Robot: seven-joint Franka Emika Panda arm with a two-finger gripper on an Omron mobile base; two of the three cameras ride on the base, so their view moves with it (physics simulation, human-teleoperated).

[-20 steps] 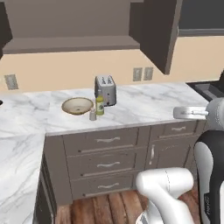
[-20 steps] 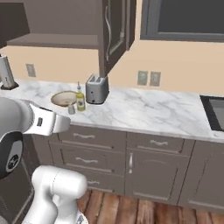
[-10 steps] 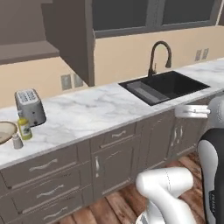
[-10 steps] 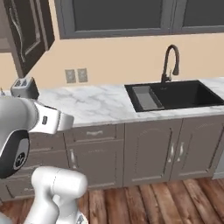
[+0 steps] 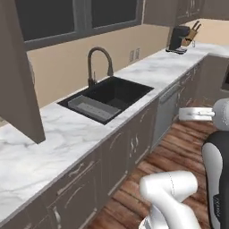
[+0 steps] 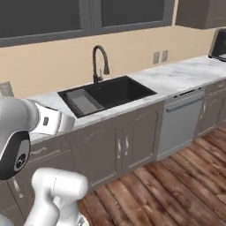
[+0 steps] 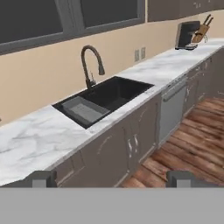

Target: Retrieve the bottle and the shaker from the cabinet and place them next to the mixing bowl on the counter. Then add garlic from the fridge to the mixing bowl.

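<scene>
My gripper (image 7: 111,179) is open with nothing between its two dark fingertips (image 7: 40,178), and it points at the white marble counter (image 7: 35,140) and the brown base cabinets below it. That counter (image 5: 53,138) runs from lower left to upper right in the left base view, and it crosses the right base view (image 6: 185,73) too. A dark cabinet door (image 5: 18,80) hangs open at the left edge of the left base view. The bottle, shaker, mixing bowl, garlic and fridge are out of view.
A black sink (image 5: 107,96) (image 6: 108,92) (image 7: 105,98) with a curved dark faucet (image 5: 96,62) is set into the counter. A dishwasher front (image 6: 183,121) sits to its right. A coffee machine (image 7: 187,34) and knife block stand at the far corner. Wooden floor (image 6: 176,190) lies open in front.
The whole picture has shifted: the base has swung right along the counter. The toaster, bowl and bottle slid out at the left, and the sink is now central. The gripper stays open.
</scene>
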